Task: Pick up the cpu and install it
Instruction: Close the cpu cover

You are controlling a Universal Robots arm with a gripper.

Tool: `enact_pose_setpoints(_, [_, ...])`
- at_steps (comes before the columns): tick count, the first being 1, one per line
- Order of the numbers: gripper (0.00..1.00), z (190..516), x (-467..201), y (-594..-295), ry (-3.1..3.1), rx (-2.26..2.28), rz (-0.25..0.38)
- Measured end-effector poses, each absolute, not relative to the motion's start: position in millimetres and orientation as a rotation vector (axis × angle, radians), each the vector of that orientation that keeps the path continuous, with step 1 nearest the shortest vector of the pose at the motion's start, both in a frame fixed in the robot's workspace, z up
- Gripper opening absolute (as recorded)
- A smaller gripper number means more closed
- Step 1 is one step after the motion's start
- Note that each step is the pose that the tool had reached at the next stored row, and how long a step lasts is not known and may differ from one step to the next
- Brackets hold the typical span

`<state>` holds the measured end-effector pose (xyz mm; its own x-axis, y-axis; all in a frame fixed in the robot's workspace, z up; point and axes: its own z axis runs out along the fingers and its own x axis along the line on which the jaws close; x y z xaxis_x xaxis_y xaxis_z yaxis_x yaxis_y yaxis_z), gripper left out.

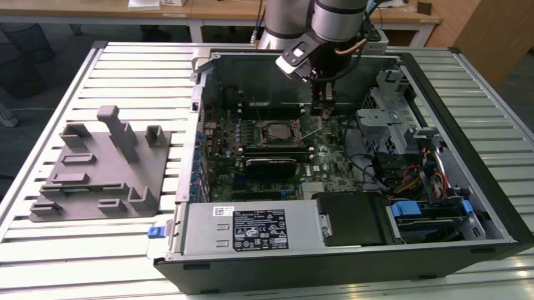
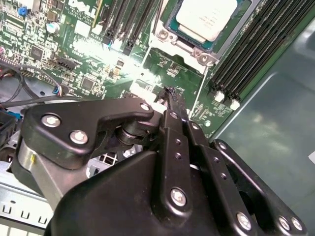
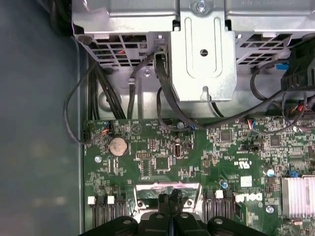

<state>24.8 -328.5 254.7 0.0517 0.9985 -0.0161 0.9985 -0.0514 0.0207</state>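
My end effector [image 2: 170, 93]: matt black links, can't tell if metal or plastic, with shiny steel screw heads. cpu [image 2: 205, 17]: smooth silvery-grey metal lid, satin finish, pale rim. Motherboard [image 3: 162, 162]: green board, glossy lacquer with glare spots. Drive cage [image 3: 202, 59] beside the motherboard: bare sheet metal, dull silver sheen. Heatsink [image 3: 298, 196] on the motherboard: pale finned metal. Cables [image 3: 65, 117]: black sheathing, slight gloss. Case wall [image 3: 39, 123] beside the motherboard: matt grey painted metal. Tray [image 1: 100, 169]: matt grey plastic. Tabletop [image 1: 109, 69]: pale ribbed metal slats.
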Motion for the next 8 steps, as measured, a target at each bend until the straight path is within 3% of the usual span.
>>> enact_pose_setpoints(8, [0.11, 254.7, 24.9, -328.5, 2.145, 2.259, 0.004])
